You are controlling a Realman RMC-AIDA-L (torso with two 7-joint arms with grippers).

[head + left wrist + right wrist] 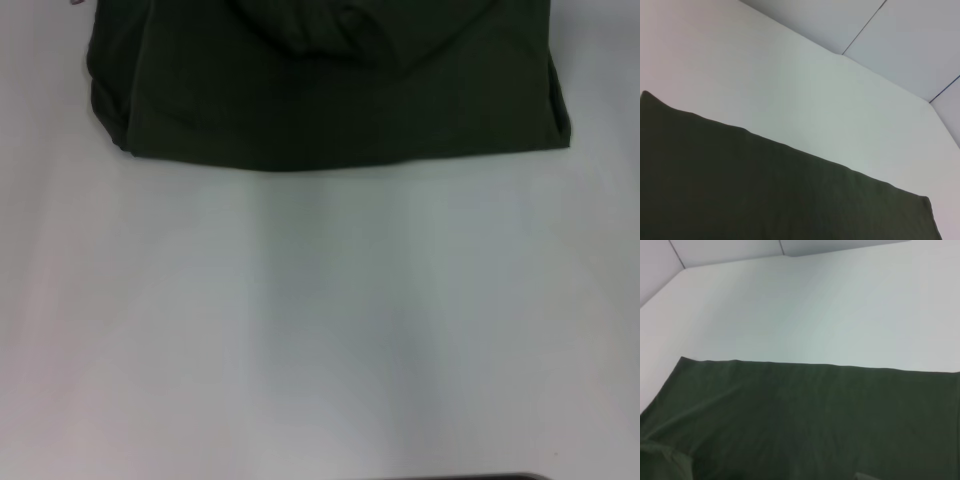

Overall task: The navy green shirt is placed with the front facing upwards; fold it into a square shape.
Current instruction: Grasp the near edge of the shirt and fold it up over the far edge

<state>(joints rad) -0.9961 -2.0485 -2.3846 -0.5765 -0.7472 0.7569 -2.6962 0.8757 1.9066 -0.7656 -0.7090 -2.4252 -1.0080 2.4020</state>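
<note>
Lying flat at twelve o'clock on the white table [320, 320], the navy green shirt [330, 110] runs its long near edge from nine to three, square to only the right wrist camera, yet neither arm looks nearer, and neither pincer shows its fingers.

white table [320, 320] lies bare on the near side; only the navy green shirt [330, 100] covers its far part

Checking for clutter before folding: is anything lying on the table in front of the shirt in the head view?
No, the white table below the navy green shirt looks bare.
</note>
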